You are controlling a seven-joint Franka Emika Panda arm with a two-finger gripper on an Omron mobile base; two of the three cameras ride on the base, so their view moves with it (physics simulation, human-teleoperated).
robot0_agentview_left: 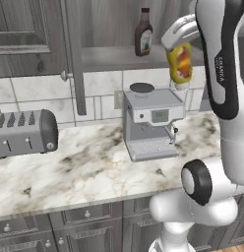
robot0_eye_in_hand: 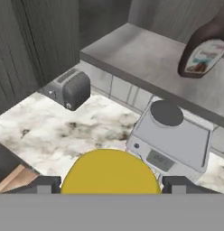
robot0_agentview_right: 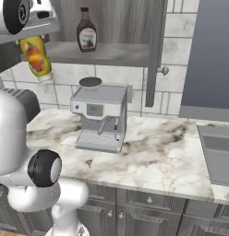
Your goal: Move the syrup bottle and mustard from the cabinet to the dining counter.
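While the two-finger gripper [robot0_eye_in_hand: 111, 185] clasps the small yellow mustard squeeze bottle [robot0_agentview_left: 179, 64] upside down, it hangs above the grey coffee machine [robot0_agentview_left: 151, 125]. The dark brown syrup bottle [robot0_agentview_left: 143, 33] stands on the grey cabinet shelf [robot0_agentview_left: 119, 58].

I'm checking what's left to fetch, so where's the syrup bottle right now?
The syrup bottle stands upright on the shelf of the open cabinet, above the coffee machine; in the left base view it is left of the mustard in the gripper.

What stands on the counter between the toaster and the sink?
The grey coffee machine; the toaster shows in the left base view, the sink in the right base view.
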